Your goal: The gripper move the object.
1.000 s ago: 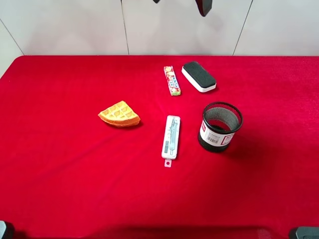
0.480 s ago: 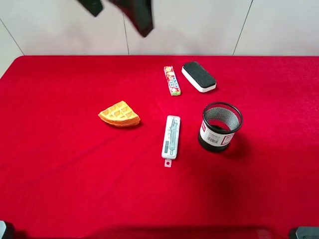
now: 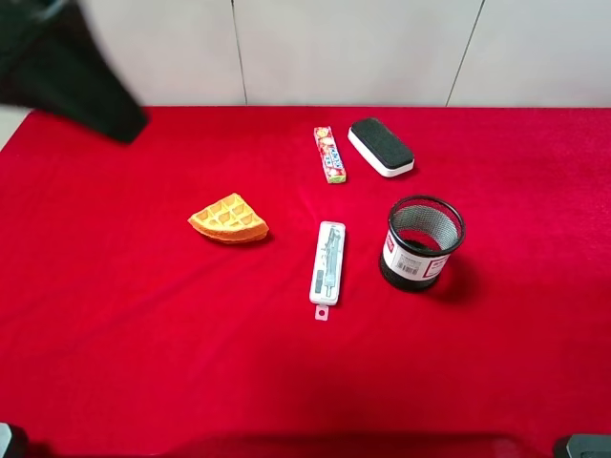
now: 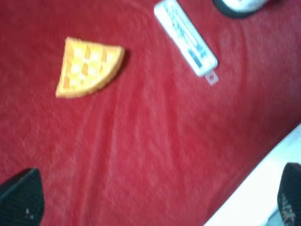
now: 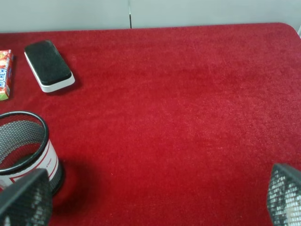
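The eraser (image 3: 381,146), black felt on a white base, lies at the back of the red table, right of the middle; it also shows in the right wrist view (image 5: 48,64). My left arm is a blurred dark shape (image 3: 76,81) high over the back left corner, far from the eraser. My left gripper (image 4: 155,202) is open and empty, above the cloth near the waffle. My right gripper (image 5: 155,200) is open and empty, well back from the eraser. The right gripper does not show in the exterior view.
A candy pack (image 3: 329,155) lies just left of the eraser. A black mesh cup (image 3: 423,242) stands in front of it. A white-grey pen case (image 3: 327,262) lies mid-table and an orange waffle wedge (image 3: 227,218) to its left.
The dark blurred arm has swept from the top middle of the exterior view to the upper left corner. The eraser and the other things have not moved.
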